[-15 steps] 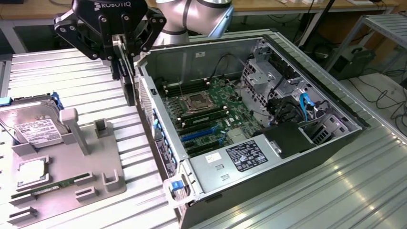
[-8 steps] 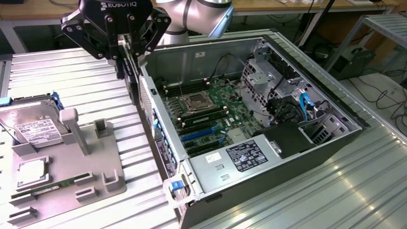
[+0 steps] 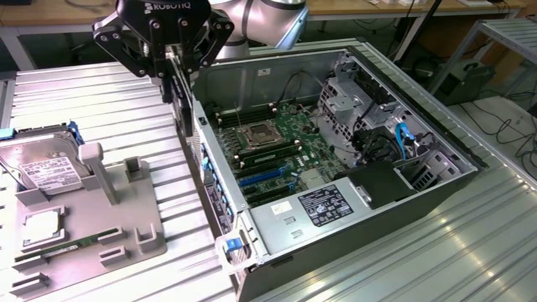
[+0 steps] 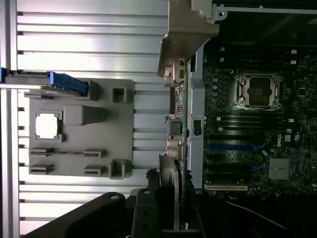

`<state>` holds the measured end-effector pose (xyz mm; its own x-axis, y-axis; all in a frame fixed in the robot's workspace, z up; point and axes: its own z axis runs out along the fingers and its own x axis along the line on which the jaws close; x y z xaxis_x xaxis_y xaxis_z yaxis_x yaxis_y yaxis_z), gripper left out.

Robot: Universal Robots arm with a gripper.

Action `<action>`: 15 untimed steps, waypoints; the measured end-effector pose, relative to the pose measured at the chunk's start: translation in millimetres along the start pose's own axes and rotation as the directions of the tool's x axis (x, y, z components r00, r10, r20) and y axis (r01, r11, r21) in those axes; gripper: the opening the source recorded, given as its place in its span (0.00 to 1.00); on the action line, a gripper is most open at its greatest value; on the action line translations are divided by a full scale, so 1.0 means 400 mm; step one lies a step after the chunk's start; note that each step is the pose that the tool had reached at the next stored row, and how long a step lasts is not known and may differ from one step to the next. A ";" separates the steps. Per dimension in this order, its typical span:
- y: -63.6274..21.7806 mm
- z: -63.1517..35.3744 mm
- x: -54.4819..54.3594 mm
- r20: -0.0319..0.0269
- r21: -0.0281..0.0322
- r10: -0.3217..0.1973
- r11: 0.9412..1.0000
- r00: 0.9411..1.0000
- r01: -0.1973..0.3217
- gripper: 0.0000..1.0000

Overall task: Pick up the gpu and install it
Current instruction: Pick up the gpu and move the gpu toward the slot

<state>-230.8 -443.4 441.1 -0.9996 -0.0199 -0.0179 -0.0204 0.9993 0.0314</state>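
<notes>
Black gripper marked ROBOTIQ clamps the gpu upright above one wall of the open computer case; a white-labelled hard drive lies well apart.

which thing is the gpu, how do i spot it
Find the open computer case; just outside its wall on the exterior view's left hangs the black gripper. The gpu is the thin flat card held on edge in it. Unlike the hard drive and green RAM stick in the grey holder, it hangs clear of the table.
</notes>
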 end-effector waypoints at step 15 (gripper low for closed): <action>-0.001 0.002 -0.036 0.000 0.000 0.000 1.000 1.000 0.000 0.28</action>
<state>-216.5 -443.4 440.8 -0.9996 -0.0199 -0.0179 -0.0204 0.9993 0.0313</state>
